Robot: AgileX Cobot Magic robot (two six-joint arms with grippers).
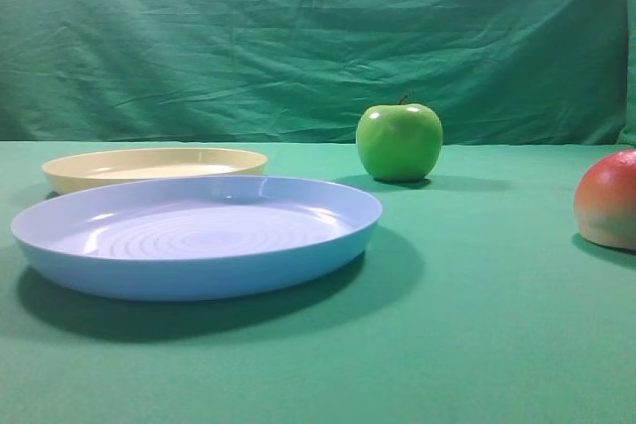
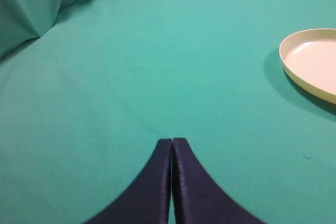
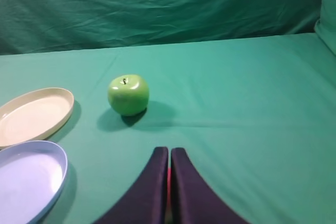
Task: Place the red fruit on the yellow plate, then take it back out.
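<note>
Right tool (image 3: 169, 156) closed above bare cloth near green apple (image 3: 128, 94)

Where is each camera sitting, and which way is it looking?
Exterior high: low beside the table, facing the backdrop; blue plate nearest, yellow plate behind, green apple, red fruit at the right edge. No robot parts show.
Left wrist: on the left arm, looking forward over its shut left gripper; the yellow plate's edge shows at the right.
Right wrist: on the right arm, looking over its shut right gripper toward the green apple and both plates.
Shared: all three show the yellow plate.
</note>
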